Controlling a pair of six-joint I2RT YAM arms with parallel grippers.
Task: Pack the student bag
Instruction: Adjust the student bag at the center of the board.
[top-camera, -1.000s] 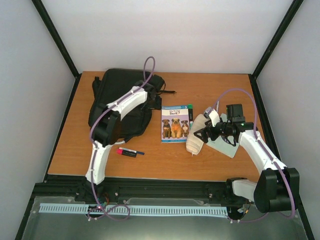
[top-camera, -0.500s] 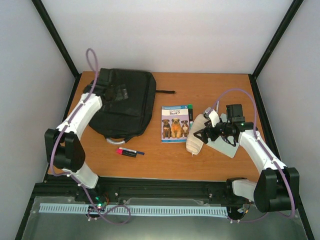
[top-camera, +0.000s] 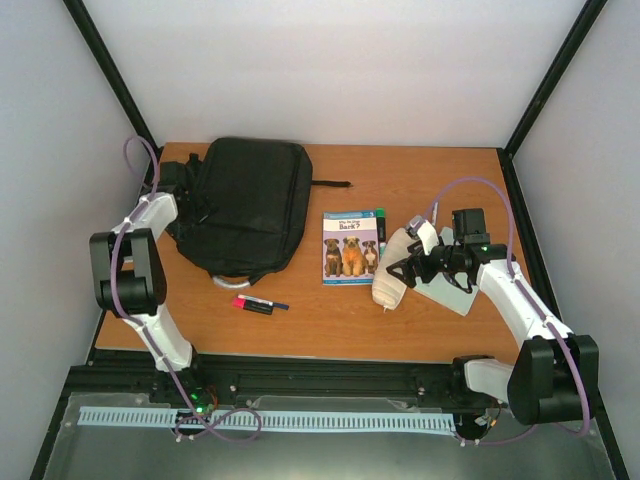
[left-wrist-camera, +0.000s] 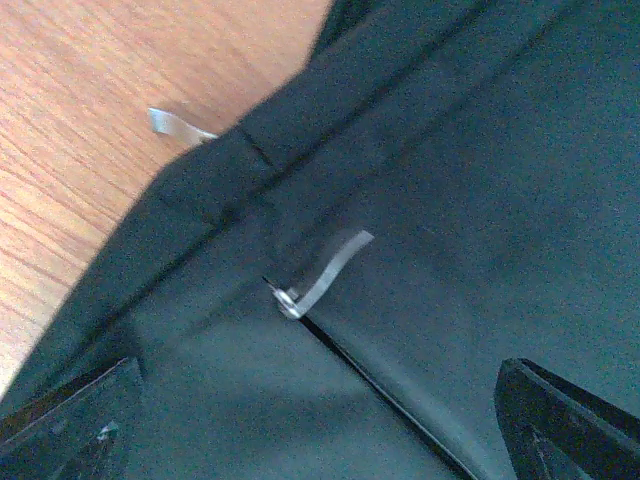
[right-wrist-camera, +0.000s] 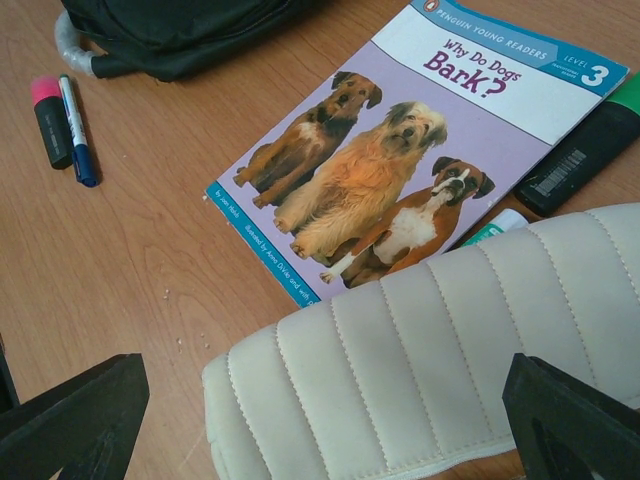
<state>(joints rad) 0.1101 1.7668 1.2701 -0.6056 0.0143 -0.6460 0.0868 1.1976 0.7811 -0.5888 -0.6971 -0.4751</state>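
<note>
The top camera looks down from the near edge over the whole table (top-camera: 420, 170). Left wrist camera hugs the student bag (left-wrist-camera: 480, 150), far left; right wrist looks left across the book (right-wrist-camera: 400, 170).

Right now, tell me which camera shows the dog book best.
The right wrist view: the book looms large, title legible, one corner hidden behind the cream pouch. The top external view shows the book small, title only partly readable. The left wrist view misses it, facing the student bag.

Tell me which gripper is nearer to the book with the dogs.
Right. The right gripper hangs over the cream pouch, just beside the book; the left gripper is far off, at the left edge of the black bag.
</note>
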